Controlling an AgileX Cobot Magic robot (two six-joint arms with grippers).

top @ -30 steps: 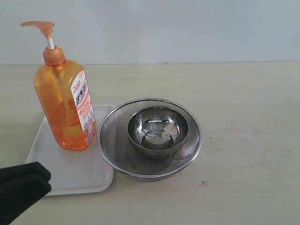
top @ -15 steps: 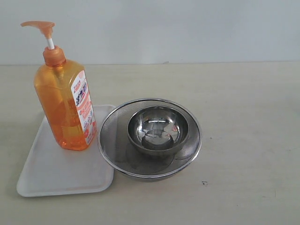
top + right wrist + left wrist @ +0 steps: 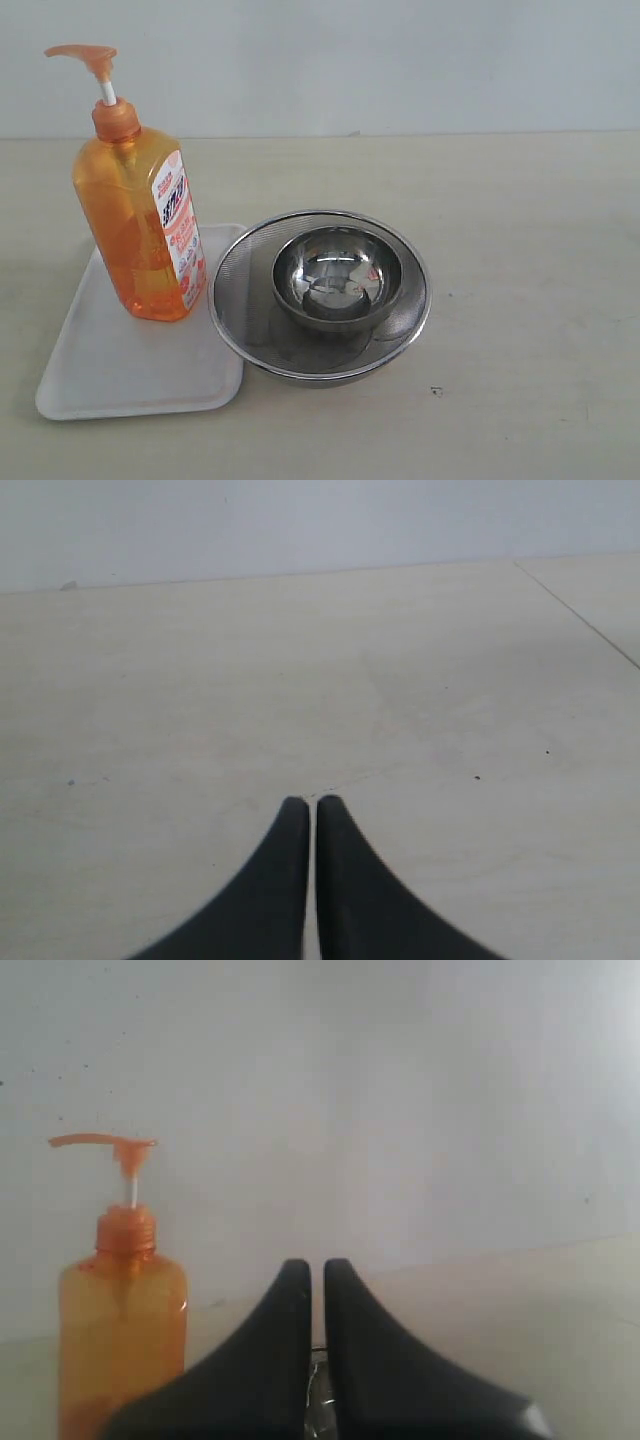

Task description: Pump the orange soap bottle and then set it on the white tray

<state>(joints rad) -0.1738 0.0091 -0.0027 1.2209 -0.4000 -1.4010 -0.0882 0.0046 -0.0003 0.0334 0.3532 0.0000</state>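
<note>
Exterior view: the orange soap bottle (image 3: 140, 230) stands upright on the white tray (image 3: 120, 372), at the tray's far end, with the pump head raised on its white stem and the spout turned away from the bowls. The label faces the mesh strainer bowl (image 3: 236, 292), which sits just beside the bottle. The strainer's rim overlaps the tray's edge in this view; I cannot tell whether it rests on the tray. A smaller steel bowl (image 3: 337, 272) is nested inside the strainer. All of this sits on a pale table (image 3: 530, 260). Left wrist view: the left gripper (image 3: 316, 1268) has its two dark fingers drawn together to a thin slit, with nothing held between them. The bottle stands ahead of this gripper and off to one side of its line. It is well apart from the tips and no finger touches it. Its cap and pump rise higher than the tips against the plain wall. A sliver of shiny metal shows through the slit further back along the fingers; I cannot tell which bowl it belongs to. Right wrist view: the right gripper (image 3: 311, 802) is likewise pressed closed, tips almost meeting, and it grips nothing. Only bare table surface lies ahead of it.
</note>
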